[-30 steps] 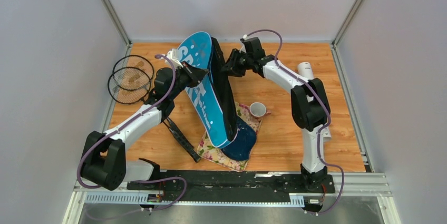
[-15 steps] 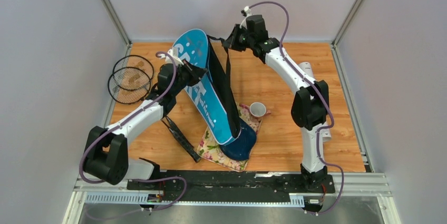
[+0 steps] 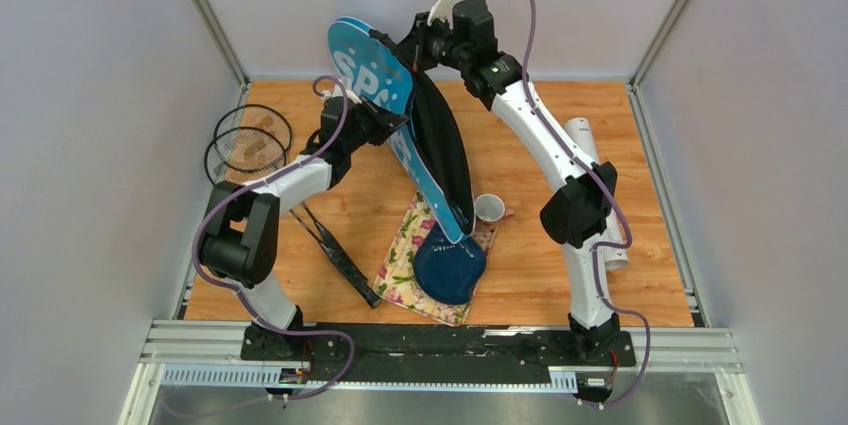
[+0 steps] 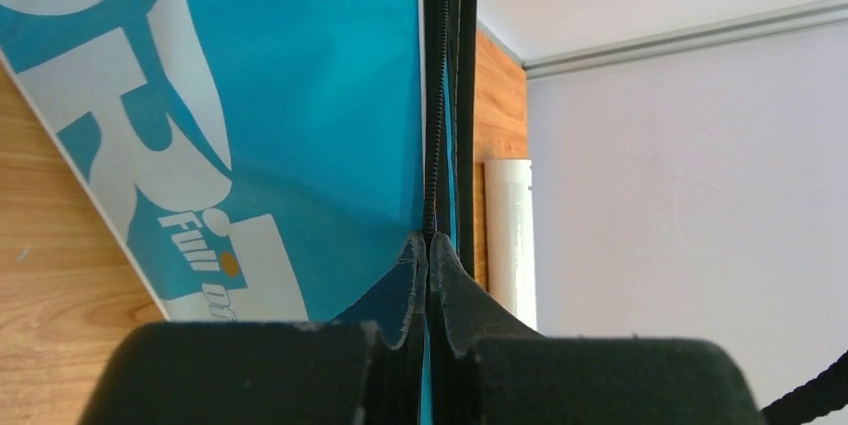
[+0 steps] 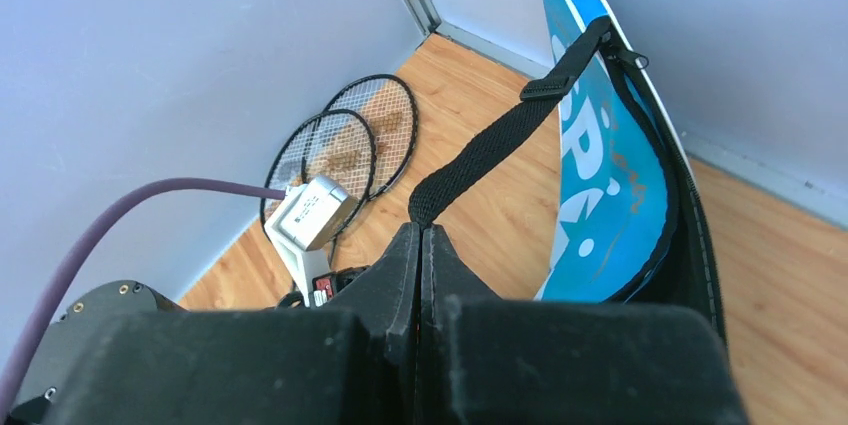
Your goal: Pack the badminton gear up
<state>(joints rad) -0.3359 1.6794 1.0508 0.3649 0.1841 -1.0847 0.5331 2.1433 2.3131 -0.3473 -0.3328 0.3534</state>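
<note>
The blue "SPORT" racket bag (image 3: 372,78) hangs tilted above the table, its lower end over the dark plate. My left gripper (image 3: 388,127) is shut on the bag's zipper edge, as the left wrist view shows (image 4: 428,240) against the blue bag face (image 4: 300,95). High at the back, my right gripper (image 3: 424,45) is shut on the bag's black strap (image 5: 500,140), which rises from its closed tips (image 5: 421,230). Two black rackets (image 3: 248,145) lie overlapped at the far left, also in the right wrist view (image 5: 345,145). A long white tube (image 3: 584,142) lies at the right.
A dark blue plate (image 3: 450,267) rests on a floral cloth (image 3: 402,257) near the middle front, with a small white cup (image 3: 488,208) beside it. The rackets' black handles lie on the wood left of the cloth. Grey walls close in on three sides.
The right gripper shut on the strap and rose toward the back wall. The bag came up off the cloth and stands steeper; the left arm moved slightly back and down.
</note>
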